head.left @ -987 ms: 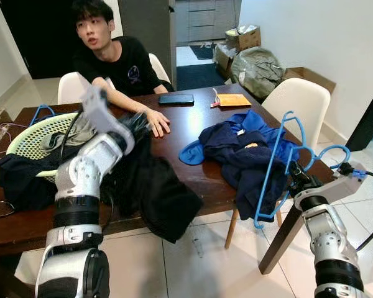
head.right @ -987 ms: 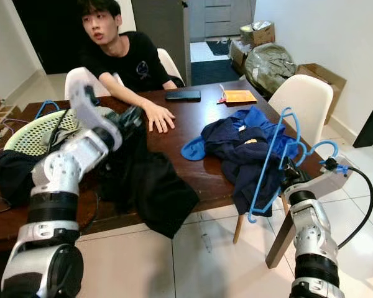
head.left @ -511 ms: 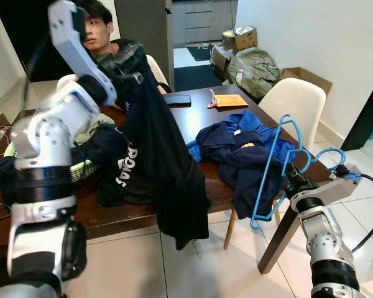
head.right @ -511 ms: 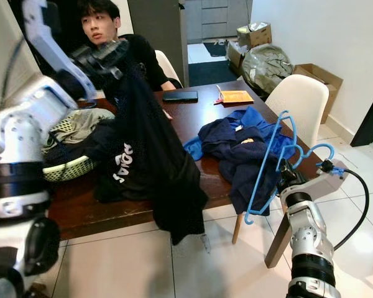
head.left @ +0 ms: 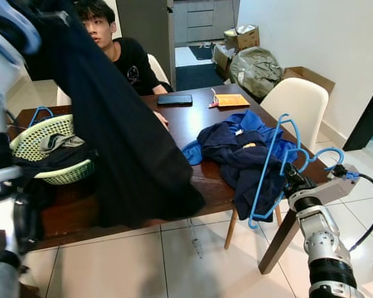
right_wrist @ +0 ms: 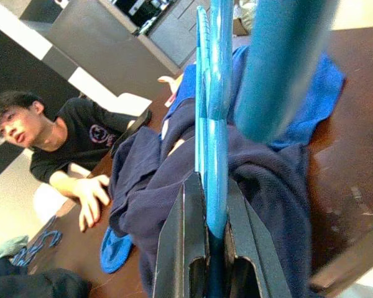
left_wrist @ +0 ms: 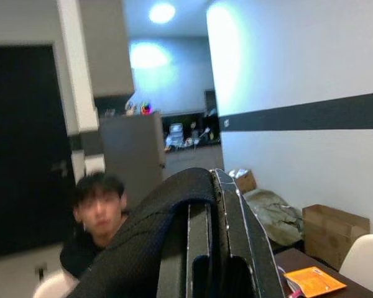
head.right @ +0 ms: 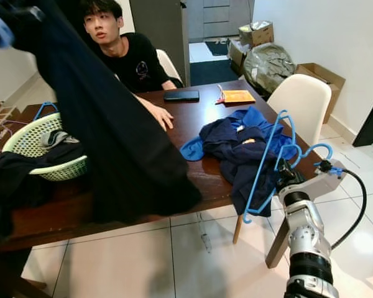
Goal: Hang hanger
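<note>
Between right fingers (right_wrist: 174, 248): blue hanger (head.left: 270, 167), pinched.

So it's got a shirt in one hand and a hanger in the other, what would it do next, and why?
Probably bring the two together. The left gripper is shut on the black shirt, held high so it hangs over the table edge. The right gripper is shut on the blue hanger, off to the side. I'd guess the hanger swings toward the shirt's collar.

no readable text, labels or numbers on anything in view
</note>
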Robot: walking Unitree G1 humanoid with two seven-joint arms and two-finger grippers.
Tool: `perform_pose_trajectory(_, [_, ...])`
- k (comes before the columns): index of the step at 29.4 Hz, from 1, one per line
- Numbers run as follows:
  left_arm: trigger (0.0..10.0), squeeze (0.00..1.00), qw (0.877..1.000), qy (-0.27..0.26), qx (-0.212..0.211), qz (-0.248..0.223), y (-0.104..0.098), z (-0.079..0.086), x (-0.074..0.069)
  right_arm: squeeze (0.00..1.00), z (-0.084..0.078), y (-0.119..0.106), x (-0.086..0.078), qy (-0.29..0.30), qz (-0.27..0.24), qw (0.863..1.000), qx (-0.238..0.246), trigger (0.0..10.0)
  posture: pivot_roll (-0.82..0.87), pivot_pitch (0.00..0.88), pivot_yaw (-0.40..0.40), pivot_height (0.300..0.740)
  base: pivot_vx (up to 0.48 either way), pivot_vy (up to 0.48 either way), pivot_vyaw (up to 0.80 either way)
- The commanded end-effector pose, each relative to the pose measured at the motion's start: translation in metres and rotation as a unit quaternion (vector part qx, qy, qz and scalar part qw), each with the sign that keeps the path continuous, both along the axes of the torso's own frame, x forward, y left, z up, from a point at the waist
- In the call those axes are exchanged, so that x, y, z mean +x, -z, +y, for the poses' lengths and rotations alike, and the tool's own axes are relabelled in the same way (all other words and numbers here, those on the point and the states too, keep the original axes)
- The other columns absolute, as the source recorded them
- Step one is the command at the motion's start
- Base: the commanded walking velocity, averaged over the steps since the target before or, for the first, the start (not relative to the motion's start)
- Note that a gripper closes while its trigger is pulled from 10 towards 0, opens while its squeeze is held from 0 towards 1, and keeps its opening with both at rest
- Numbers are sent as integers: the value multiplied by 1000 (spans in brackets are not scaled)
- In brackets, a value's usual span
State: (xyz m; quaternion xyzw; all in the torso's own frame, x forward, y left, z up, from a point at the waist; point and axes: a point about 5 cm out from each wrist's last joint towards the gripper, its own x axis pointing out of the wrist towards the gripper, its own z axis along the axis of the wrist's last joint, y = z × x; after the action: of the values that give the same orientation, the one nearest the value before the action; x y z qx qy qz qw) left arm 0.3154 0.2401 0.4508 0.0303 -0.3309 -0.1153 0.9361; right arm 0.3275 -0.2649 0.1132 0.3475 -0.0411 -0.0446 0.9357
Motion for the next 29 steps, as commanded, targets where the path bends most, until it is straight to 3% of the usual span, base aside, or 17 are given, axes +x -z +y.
perform_pose_trajectory(1, [0, 0, 997, 52, 56, 6, 3, -28, 0, 0, 3, -2, 3, -5, -6, 1000, 1, 10000, -21, 0, 18, 740, 0, 0, 0])
perform_pose_trajectory(2, [0, 0, 997, 52, 56, 6, 3, -28, 0, 0, 3, -2, 3, -5, -6, 1000, 1, 10000, -21, 0, 18, 740, 0, 0, 0])
perform_pose_trajectory(3, [0, 0, 992, 102, 75, 20, 10, -47, 1, 0, 4, -2, 4, -6, -6, 1000, 1, 10000, -20, 0, 16, 740, 0, 0, 0])
perform_pose_trajectory(5, [0, 0, 992, 102, 75, 20, 10, -47, 1, 0, 4, -2, 4, -6, -6, 1000, 1, 10000, -20, 0, 16, 740, 0, 0, 0])
perform_pose_trajectory(6, [0, 0, 983, 159, 87, 33, 18, -67, 0, 0, 4, -2, 4, -7, -5, 1000, 0, 10000, -21, 0, 12, 740, 0, 0, 0])
perform_pose_trajectory(7, [0, 0, 983, 159, 87, 33, 18, -67, 0, 0, 4, -2, 4, -7, -5, 1000, 0, 10000, -21, 0, 12, 740, 0, 0, 0])
perform_pose_trajectory(8, [0, 0, 971, 216, 95, 43, 24, -87, -2, 0, 4, -2, 4, -8, -5, 1000, 0, 10000, -21, 0, 12, 740, 0, 0, 0])
perform_pose_trajectory(9, [0, 0, 971, 216, 95, 43, 24, -87, -2, 0, 4, -2, 4, -8, -5, 1000, 0, 10000, -21, 0, 12, 740, 0, 0, 0])
perform_pose_trajectory(11, [0, 0, 947, 301, 97, 49, 28, -112, -10, 0, 5, -1, 5, -8, -4, 1000, 0, 10000, -24, 0, 15, 740, 0, 0, 0])
perform_pose_trajectory(12, [0, 0, 947, 301, 97, 49, 28, -112, -10, 0, 5, -1, 5, -8, -4, 1000, 0, 10000, -24, 0, 15, 740, 0, 0, 0])
perform_pose_trajectory(14, [0, 0, 934, 345, 88, 43, 25, -120, -14, 0, 5, -1, 5, -7, -4, 1000, 0, 10000, -25, 0, 19, 740, 0, 0, 0])
perform_pose_trajectory(18, [0, 0, 938, 335, 85, 43, 25, -119, -9, 0, 6, -1, 5, -7, -6, 1000, 1, 10000, -28, 0, 22, 740, 0, 0, 0])
perform_pose_trajectory(22, [0, 0, 956, 273, 84, 63, 33, -108, 8, 0, 6, -1, 5, -6, -7, 1000, 2, 10000, -32, 0, 25, 740, 0, 0, 0])
perform_pose_trajectory(25, [0, 0, 963, 244, 79, 77, 39, -101, 18, 0, 6, -1, 5, -6, -8, 1000, 3, 10000, -32, 0, 26, 740, 0, 0, 0])
perform_pose_trajectory(28, [0, 0, 985, 103, 69, 122, 59, -64, 42, 0, 5, -1, 5, -4, -9, 1000, 4, 10000, -33, 0, 24, 740, 0, 0, 0])
perform_pose_trajectory(29, [0, 0, 985, 103, 69, 122, 59, -64, 42, 0, 5, -1, 5, -4, -9, 1000, 4, 10000, -33, 0, 24, 740, 0, 0, 0])
